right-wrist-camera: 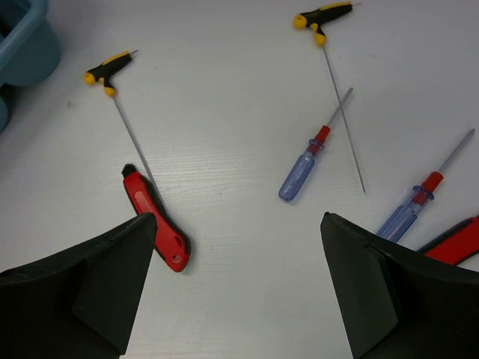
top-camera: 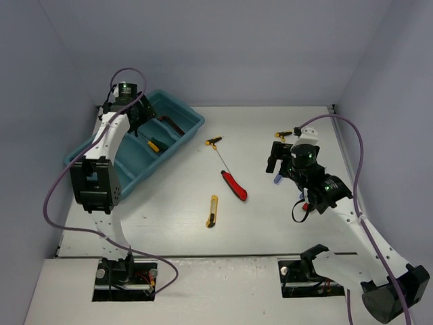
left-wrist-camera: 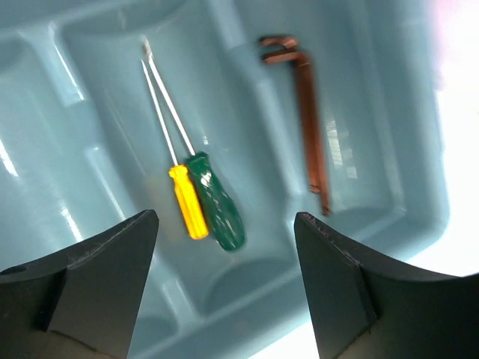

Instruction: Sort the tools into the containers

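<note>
The teal tray [top-camera: 193,126] lies at the table's left. My left gripper [top-camera: 139,122] hovers open and empty over it. In the left wrist view its jaws [left-wrist-camera: 224,288] stand wide apart above a compartment holding a green screwdriver [left-wrist-camera: 218,203] and a yellow one [left-wrist-camera: 187,203]. The compartment beside it holds dark hex keys [left-wrist-camera: 310,127]. My right gripper [top-camera: 275,160] is open and empty above the table [right-wrist-camera: 236,295]. Below it lie a red utility knife [right-wrist-camera: 159,223], two yellow-black T-handle drivers [right-wrist-camera: 109,67] [right-wrist-camera: 322,16] and two blue screwdrivers [right-wrist-camera: 303,170] [right-wrist-camera: 408,211].
A yellow utility knife [top-camera: 212,210] lies nearer the front, left of centre. Another red handle [right-wrist-camera: 458,243] shows at the right edge of the right wrist view. The tray's corner [right-wrist-camera: 26,41] shows at its top left. Grey walls close in the back and sides.
</note>
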Action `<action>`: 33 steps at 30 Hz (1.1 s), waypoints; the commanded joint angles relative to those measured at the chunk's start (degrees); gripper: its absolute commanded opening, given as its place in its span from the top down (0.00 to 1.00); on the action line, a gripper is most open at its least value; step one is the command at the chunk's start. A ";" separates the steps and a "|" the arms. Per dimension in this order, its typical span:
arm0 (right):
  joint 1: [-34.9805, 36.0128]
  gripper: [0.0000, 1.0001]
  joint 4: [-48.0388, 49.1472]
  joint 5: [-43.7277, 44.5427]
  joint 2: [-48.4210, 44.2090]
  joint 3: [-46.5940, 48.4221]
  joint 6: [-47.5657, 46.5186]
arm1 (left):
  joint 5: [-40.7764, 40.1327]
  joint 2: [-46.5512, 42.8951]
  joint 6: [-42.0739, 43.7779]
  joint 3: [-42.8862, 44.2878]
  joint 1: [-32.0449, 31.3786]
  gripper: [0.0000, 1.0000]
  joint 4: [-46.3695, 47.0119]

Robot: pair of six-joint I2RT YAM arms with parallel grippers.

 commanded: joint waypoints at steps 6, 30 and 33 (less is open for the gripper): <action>-15.16 0.13 1.93 3.71 9.87 2.65 5.79 | 4.66 -27.31 12.27 -4.08 -10.22 0.29 -3.76; -32.80 0.25 3.80 -3.47 28.27 -4.88 19.49 | 8.53 -56.97 13.52 -32.92 -21.66 0.27 -13.34; -32.80 0.31 6.32 -4.96 30.48 -5.76 19.64 | 8.28 -57.70 13.69 -32.86 -21.64 0.27 -13.88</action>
